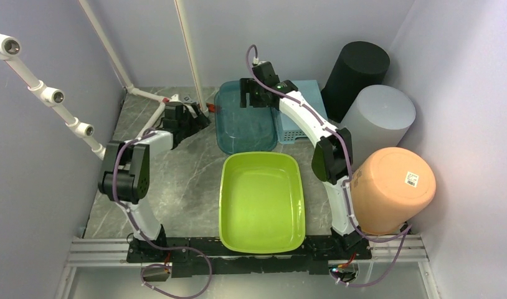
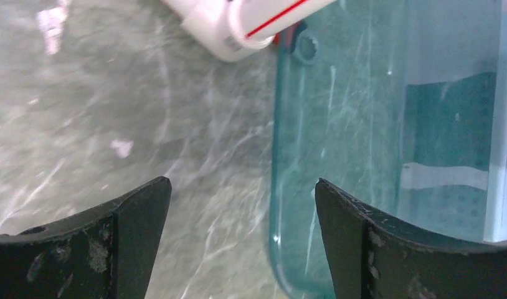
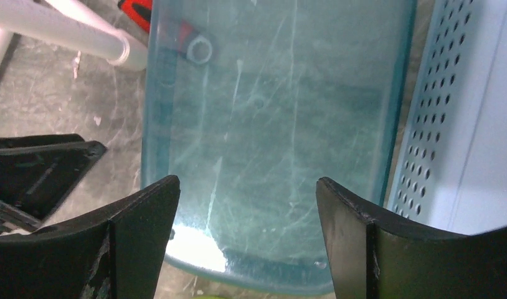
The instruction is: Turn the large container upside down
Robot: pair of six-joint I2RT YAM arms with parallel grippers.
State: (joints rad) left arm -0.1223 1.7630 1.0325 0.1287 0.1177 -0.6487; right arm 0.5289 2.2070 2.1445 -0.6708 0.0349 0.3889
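A lime-green tub (image 1: pixel 261 199) sits open side up at the front centre of the table. A translucent teal tub (image 1: pixel 241 128) lies flat just behind it. My left gripper (image 1: pixel 198 119) is open and empty at the teal tub's left rim (image 2: pixel 277 187), with one finger over the table and the other over the tub; the gripper (image 2: pixel 243 205) holds nothing. My right gripper (image 1: pixel 254 99) is open and empty above the teal tub's far part. In the right wrist view the gripper (image 3: pixel 248 205) hangs over the tub's floor (image 3: pixel 270 112).
A pale blue perforated basket (image 1: pixel 301 118) stands right of the teal tub, also seen in the right wrist view (image 3: pixel 438 124). A black cylinder (image 1: pixel 357 68), a grey cylinder (image 1: pixel 382 118) and a tipped peach bucket (image 1: pixel 394 187) line the right side. White pipes (image 1: pixel 189 56) stand at the back left.
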